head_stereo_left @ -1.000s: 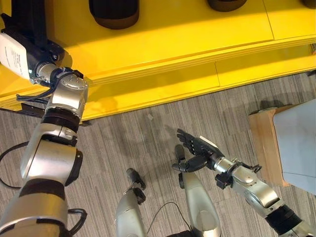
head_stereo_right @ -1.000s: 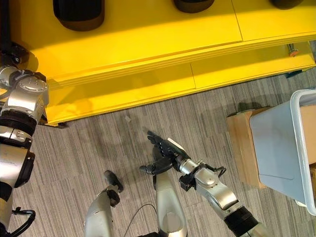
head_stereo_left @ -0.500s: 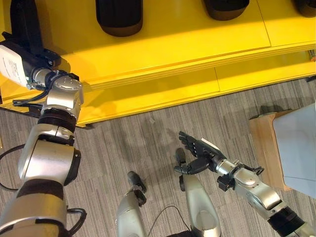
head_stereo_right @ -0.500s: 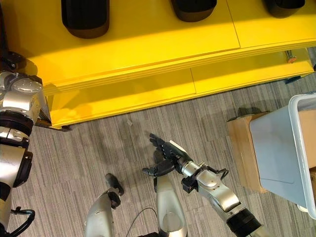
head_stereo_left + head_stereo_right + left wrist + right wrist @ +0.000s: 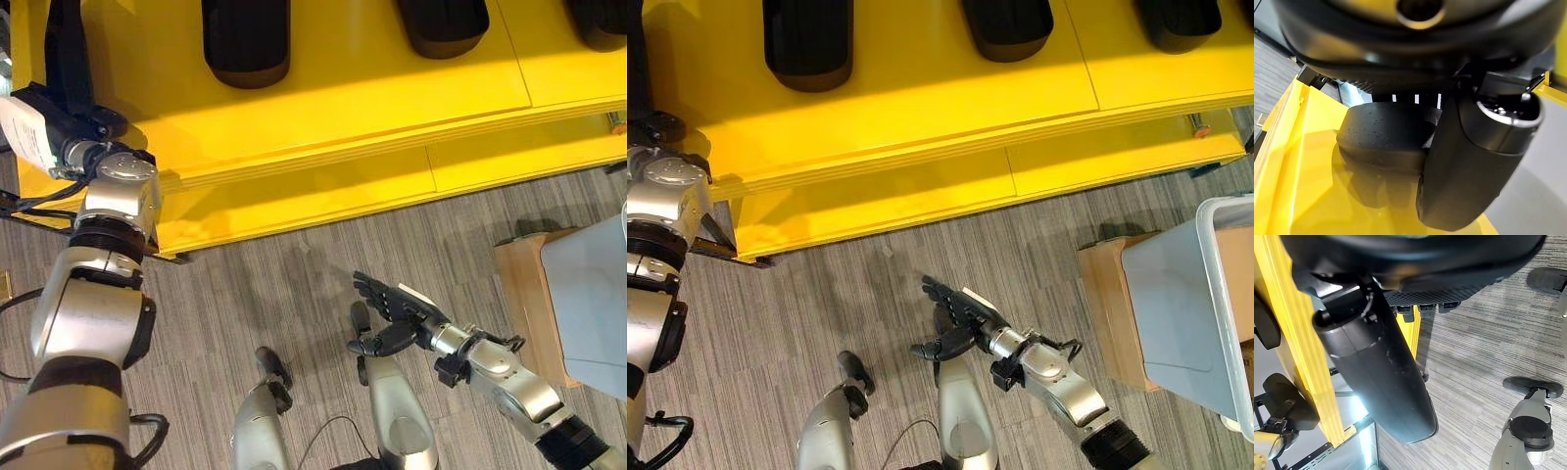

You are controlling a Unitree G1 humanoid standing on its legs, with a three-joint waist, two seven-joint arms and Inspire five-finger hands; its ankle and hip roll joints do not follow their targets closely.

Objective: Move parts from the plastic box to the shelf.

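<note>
Black parts (image 5: 246, 41) stand in a row on the yellow shelf (image 5: 353, 93). The right hand (image 5: 397, 316) hovers over the grey floor (image 5: 245, 284), fingers straight and empty. A grey plastic box (image 5: 591, 299) rests on a cardboard carton (image 5: 524, 294).

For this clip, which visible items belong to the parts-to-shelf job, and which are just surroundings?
Job items:
- yellow shelf
- black parts on it
- black part at the left hand
- pale grey plastic box
- right hand, open and empty

Surroundings:
- brown cardboard box
- grey striped floor
</note>
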